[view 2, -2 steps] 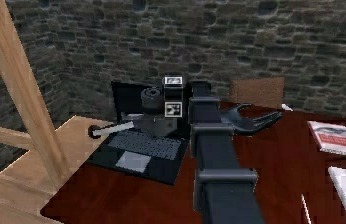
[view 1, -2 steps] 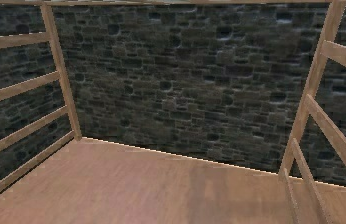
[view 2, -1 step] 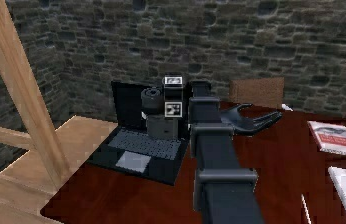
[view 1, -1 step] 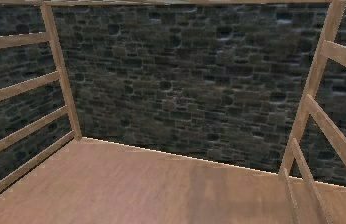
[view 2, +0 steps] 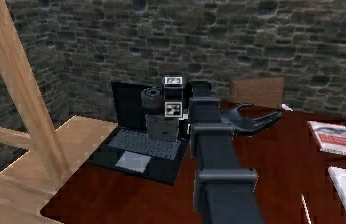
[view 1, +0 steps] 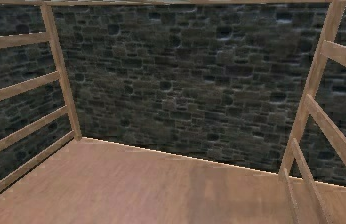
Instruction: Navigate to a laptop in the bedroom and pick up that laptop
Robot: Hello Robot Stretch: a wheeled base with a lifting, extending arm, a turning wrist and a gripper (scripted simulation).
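Note:
An open dark laptop [view 2: 139,140] with a grey keyboard and touchpad lies on the left part of a dark red wooden table [view 2: 281,170], its screen upright toward the stone wall. My arm [view 2: 219,160] rises from the bottom edge over the table. At its far end are the two white marker squares [view 2: 172,88], and the gripper [view 2: 153,104] shows as dark curved fingers to the right of the arm. With the laptop on the table to the left of the arm, I see nothing between the gripper's fingers.
A brown chair back [view 2: 257,92] stands behind the table against the dark stone wall [view 1: 181,80]. Two magazines [view 2: 337,137] lie on the table's right side. Wooden ladder-like frames [view 2: 16,110] stand at the arm side view's left and at both sides of the forward view [view 1: 21,100]. The floor [view 1: 151,185] is light wood.

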